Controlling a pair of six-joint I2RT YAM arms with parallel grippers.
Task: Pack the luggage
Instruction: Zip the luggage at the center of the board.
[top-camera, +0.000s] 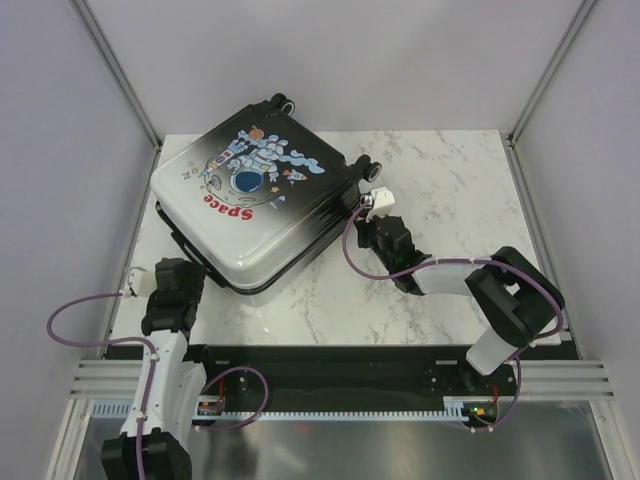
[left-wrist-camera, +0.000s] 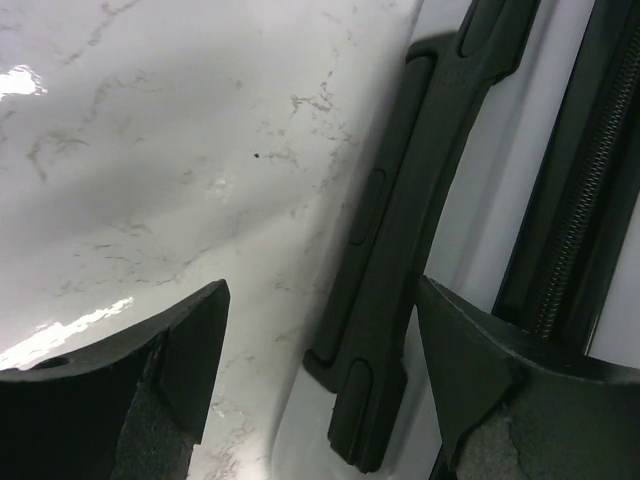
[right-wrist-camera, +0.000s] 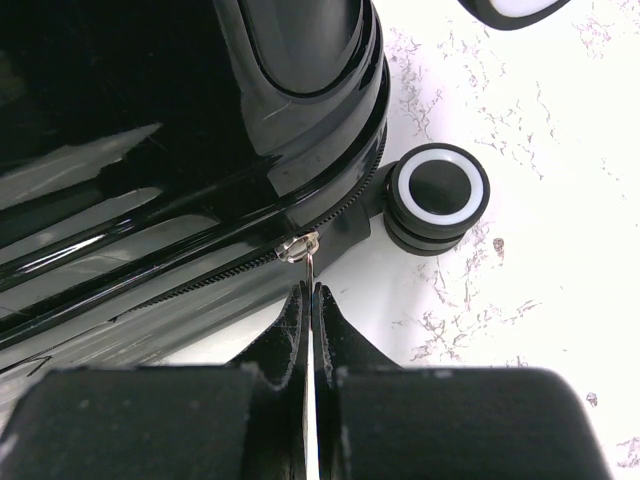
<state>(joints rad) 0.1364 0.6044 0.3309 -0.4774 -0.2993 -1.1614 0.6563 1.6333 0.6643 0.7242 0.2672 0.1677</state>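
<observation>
The luggage lies flat and closed on the marble table, astronaut and red "Space" print facing up, wheels toward the back. My left gripper is at its near-left side. In the left wrist view that gripper is open, and the black side handle runs between its fingers with a gap on each side. My right gripper is at the luggage's right corner. Up close, it is shut on the thin metal zipper pull, which hangs from the slider on the zipper track.
A black wheel with a white ring sits just right of the slider. Grey walls and metal frame posts enclose the table. The black base rail runs along the near edge.
</observation>
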